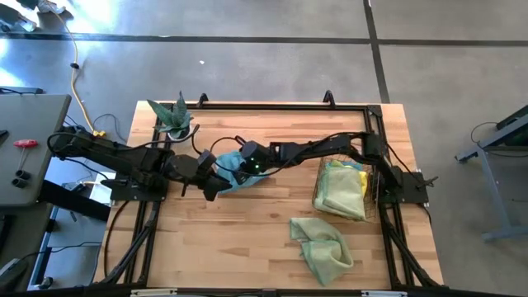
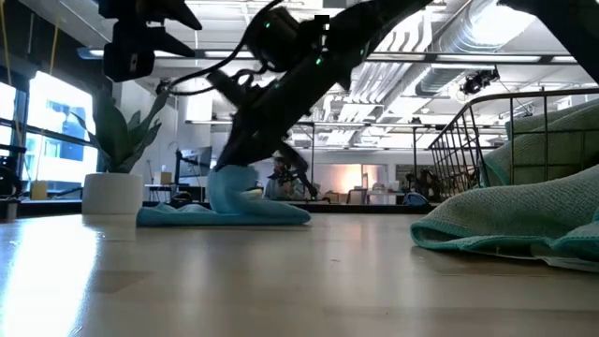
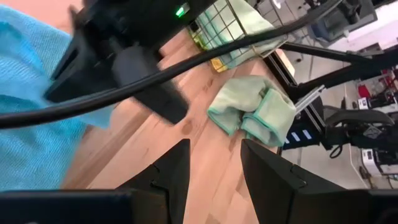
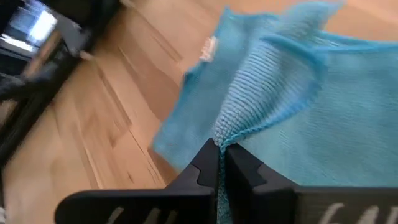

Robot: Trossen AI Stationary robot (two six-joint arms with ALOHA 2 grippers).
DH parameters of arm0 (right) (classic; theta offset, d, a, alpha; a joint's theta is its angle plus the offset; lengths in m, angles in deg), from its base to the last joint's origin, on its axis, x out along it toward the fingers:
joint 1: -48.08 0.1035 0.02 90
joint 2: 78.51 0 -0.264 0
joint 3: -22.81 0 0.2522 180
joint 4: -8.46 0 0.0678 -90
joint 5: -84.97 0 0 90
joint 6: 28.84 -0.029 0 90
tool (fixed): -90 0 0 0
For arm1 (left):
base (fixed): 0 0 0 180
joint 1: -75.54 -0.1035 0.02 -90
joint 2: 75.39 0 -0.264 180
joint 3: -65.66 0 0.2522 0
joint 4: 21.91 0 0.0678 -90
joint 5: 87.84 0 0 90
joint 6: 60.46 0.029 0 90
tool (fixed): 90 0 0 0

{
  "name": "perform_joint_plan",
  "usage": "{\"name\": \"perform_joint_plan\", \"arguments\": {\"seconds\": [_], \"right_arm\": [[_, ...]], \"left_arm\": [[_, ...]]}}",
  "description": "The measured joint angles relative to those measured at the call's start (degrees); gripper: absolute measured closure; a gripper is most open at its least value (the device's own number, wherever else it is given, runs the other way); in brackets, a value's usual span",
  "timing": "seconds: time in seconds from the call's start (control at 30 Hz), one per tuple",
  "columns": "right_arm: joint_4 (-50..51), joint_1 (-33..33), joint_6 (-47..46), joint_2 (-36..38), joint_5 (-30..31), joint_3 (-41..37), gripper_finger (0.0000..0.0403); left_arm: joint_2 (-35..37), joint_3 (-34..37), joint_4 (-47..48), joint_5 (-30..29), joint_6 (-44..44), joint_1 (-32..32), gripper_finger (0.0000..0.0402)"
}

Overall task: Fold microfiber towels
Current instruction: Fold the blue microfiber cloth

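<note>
A light blue microfiber towel [image 1: 233,175] lies crumpled at mid-table, one part drawn up into a peak [image 2: 229,185]. My right gripper [image 4: 221,157] reaches across from the table's right and is shut on that peak. My left gripper [image 3: 214,165] hovers just left of the towel, open, with nothing between its fingers. A pale green towel [image 1: 322,246] lies bunched near the front right. More towels, yellow and green [image 1: 342,191], fill the wire basket [image 1: 369,196]. My right gripper pinches a bunched hem of the blue towel [image 4: 231,134] between its two shut fingers. The fingers slant down from the table's right side. The pinched part stands raised, and the rest of the towel [image 2: 225,215] lies slack on the table.
A potted plant [image 1: 175,120] stands at the far left of the table, close behind my left arm. The wire basket [image 2: 468,140] takes up the right side. Bare wood shows at the front left and middle [image 1: 223,239].
</note>
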Motion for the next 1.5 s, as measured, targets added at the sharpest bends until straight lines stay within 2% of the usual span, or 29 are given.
{"name": "perform_joint_plan", "arguments": {"seconds": [0.2,0.33,0.57,0.7,0.8,0.9,1.03,1.13,1.3,1.4,1.5], "right_arm": [[-5.4,0.0,-1.8,-2.8,-1.7,0.0,0.0399],[-8.4,0.0,-1.4,-2.8,-2.0,0.0,0.0378],[-10.7,0.0,-1.2,-2.8,-3.3,0.0,0.0282],[-11.5,-0.7,-1.0,-2.8,-9.2,0.3,0.0222],[-9.9,-2.2,0.3,-2.8,-14.6,1.3,0.0194],[-4.8,-4.1,2.7,-2.7,-17.5,2.9,0.0182],[6.2,-6.1,8.3,-2.7,-17.7,4.8,0.0182],[14.9,-7.4,13.0,-2.7,-17.7,6.5,0.0185],[30.1,-8.7,20.8,-2.7,-17.0,10.3,0.0187],[43.8,-9.0,26.7,-2.7,-11.7,13.6,0.0187],[55.1,-8.5,31.2,-2.6,-1.1,17.2,0.0187]], "left_arm": [[0.0,0.0,0.2,-2.5,-0.6,1.7,0.0268],[0.0,0.0,0.5,-3.0,-0.6,2.5,0.0268],[0.0,0.0,1.0,-4.0,0.4,2.8,0.0268],[0.0,0.0,1.4,-4.1,1.2,2.8,0.0268],[0.0,0.0,3.0,-4.1,1.1,2.9,0.0268],[0.0,0.0,6.3,-3.9,0.9,3.3,0.0268],[-0.2,0.0,13.3,-4.9,0.4,4.2,0.0268],[-0.5,0.0,18.6,-8.3,0.5,4.9,0.0268],[-0.7,4.6,20.0,-14.2,0.4,5.0,0.0268],[-1.2,9.7,14.7,-14.6,0.3,5.0,0.0268],[-1.6,15.0,6.2,-14.5,0.5,4.5,0.0268]]}}
